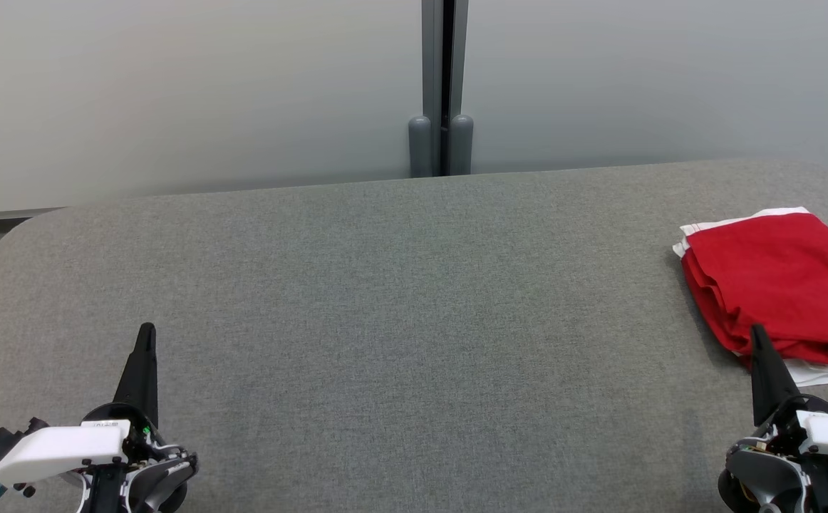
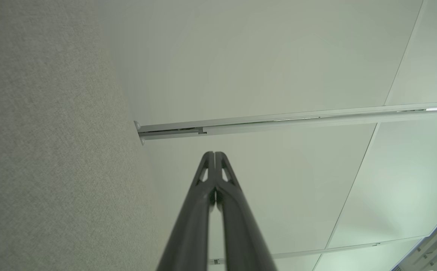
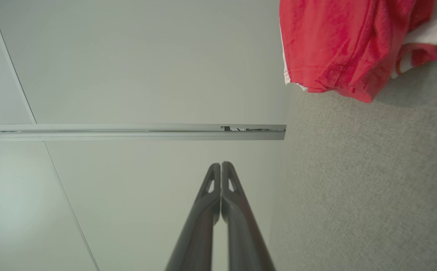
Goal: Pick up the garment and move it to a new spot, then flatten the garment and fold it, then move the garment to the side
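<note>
A red and white garment (image 1: 777, 285) lies folded in a loose stack at the right edge of the grey table (image 1: 400, 306). The right wrist view has the same garment (image 3: 339, 45) at its top right. My right gripper (image 1: 757, 331) is shut with nothing in it, its tip just at the garment's near edge in the head view; touching or apart I cannot tell. In its own view the right gripper (image 3: 221, 165) shows both fingers pressed together. My left gripper (image 1: 147, 331) is shut and holds nothing, low at the left over bare table, far from the garment. The left gripper (image 2: 214, 155) shows tips together.
A pale partition wall (image 1: 186, 92) stands behind the table, with a grey post (image 1: 441, 85) at its middle seam. The table has rounded far corners and its right edge runs out of view beyond the garment.
</note>
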